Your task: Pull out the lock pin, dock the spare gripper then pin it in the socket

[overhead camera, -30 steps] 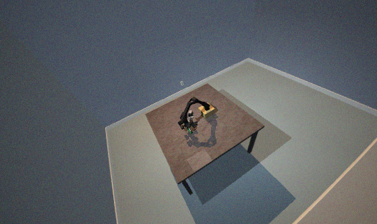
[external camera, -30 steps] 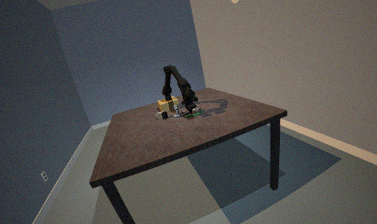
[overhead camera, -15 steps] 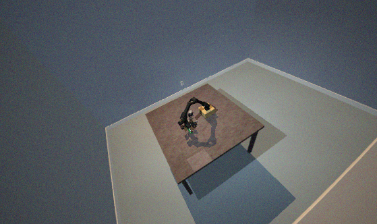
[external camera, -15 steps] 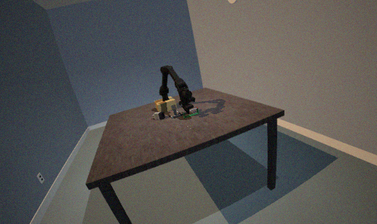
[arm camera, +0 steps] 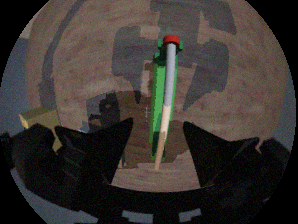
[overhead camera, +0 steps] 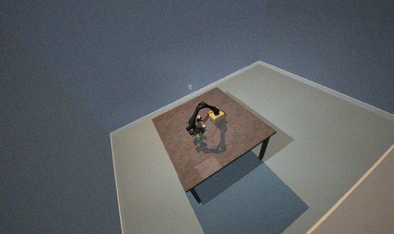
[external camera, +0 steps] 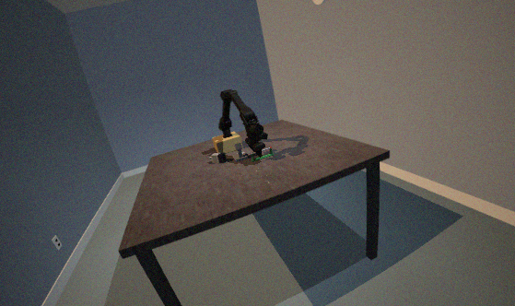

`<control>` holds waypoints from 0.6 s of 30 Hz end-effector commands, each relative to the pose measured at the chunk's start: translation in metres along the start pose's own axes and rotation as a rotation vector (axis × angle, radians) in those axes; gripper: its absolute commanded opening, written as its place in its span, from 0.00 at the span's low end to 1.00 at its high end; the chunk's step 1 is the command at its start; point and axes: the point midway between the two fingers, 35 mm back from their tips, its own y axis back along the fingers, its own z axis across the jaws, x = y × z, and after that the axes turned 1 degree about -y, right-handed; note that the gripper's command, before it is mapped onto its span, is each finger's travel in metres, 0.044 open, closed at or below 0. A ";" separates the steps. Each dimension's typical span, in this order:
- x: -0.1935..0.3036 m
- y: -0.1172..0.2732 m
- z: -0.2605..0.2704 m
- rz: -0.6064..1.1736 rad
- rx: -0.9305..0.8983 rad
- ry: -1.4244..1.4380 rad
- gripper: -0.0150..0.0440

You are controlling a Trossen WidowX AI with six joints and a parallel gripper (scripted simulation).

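My gripper (arm camera: 158, 122) (external camera: 260, 153) is open, its two dark fingertips standing apart on either side of the pin's shaft. The lock pin (arm camera: 170, 75) has a red head and a long pale shaft, and lies lengthwise along a green holder (arm camera: 158, 90) (external camera: 263, 157) (overhead camera: 198, 137). The head is at the far end in the wrist view; the shaft's near end lies between the open fingers. Whether a finger touches the pin cannot be told. A grey and black item (external camera: 216, 158) stands on the table beside the arm; the socket and the spare gripper are too small and dark to tell apart.
A yellow block (overhead camera: 216, 116) (external camera: 229, 142) (arm camera: 42, 120) stands beside the arm's base. Grey parts (overhead camera: 201, 124) (external camera: 239, 150) lie between it and the gripper. The brown table (overhead camera: 242, 130) (external camera: 193, 184) carries everything, with the arm's shadow across it.
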 end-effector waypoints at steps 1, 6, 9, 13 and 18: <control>-0.001 0.011 0.000 -0.001 0.003 0.000 0.97; -0.001 0.019 0.004 0.003 -0.017 -0.001 1.00; -0.001 0.025 0.006 0.005 -0.026 -0.002 1.00; -0.002 0.034 0.008 0.007 -0.039 -0.003 1.00; -0.002 0.044 0.011 0.010 -0.054 -0.004 1.00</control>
